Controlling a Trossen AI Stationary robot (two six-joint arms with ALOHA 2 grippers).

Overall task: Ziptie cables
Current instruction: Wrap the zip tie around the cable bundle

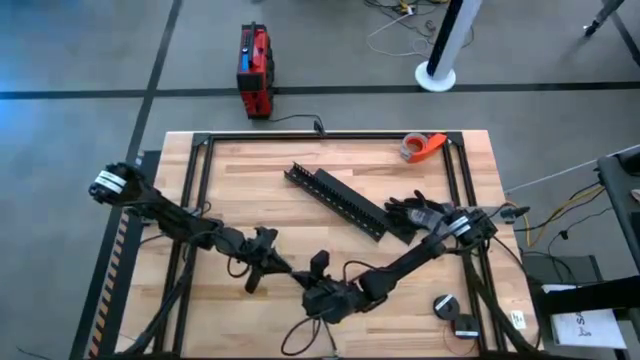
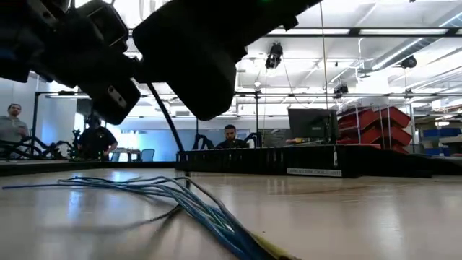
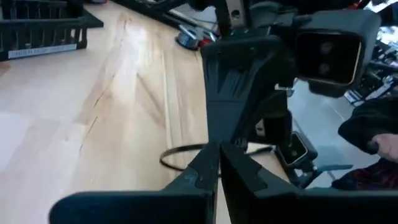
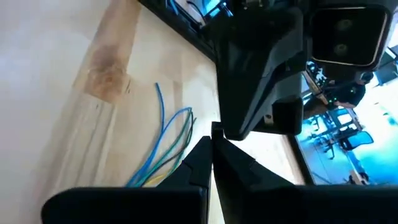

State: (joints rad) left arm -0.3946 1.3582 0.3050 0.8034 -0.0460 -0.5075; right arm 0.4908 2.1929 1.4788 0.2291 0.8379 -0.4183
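Note:
The cables [image 2: 189, 199] are a loose bunch of thin blue and green wires lying flat on the wooden table near its front edge. They also show in the right wrist view [image 4: 163, 140]. My left gripper [image 1: 288, 270] and my right gripper [image 1: 306, 284] meet tip to tip just above the table, above the bunch, and both are shut. In the left wrist view a thin dark loop [image 3: 180, 152] lies on the wood and runs behind the meeting fingertips [image 3: 214, 163]. The wires run under my right fingers [image 4: 199, 163]. My left gripper is shut where the thin dark loop [image 3: 200, 148] passes behind it. The fingers hide that spot, so I cannot tell whether it holds the loop. My right gripper is shut above the wires [image 4: 146, 177], which pass below its fingers. I cannot tell whether it touches them.
Two long black slotted rails [image 1: 340, 200] lie slantwise at mid-table, with a dark heap [image 1: 412, 210] at their right end. An orange tape roll [image 1: 420, 147] sits at the far right. A round black thing [image 1: 445, 305] lies near front right. People sit beyond the table [image 2: 229, 137].

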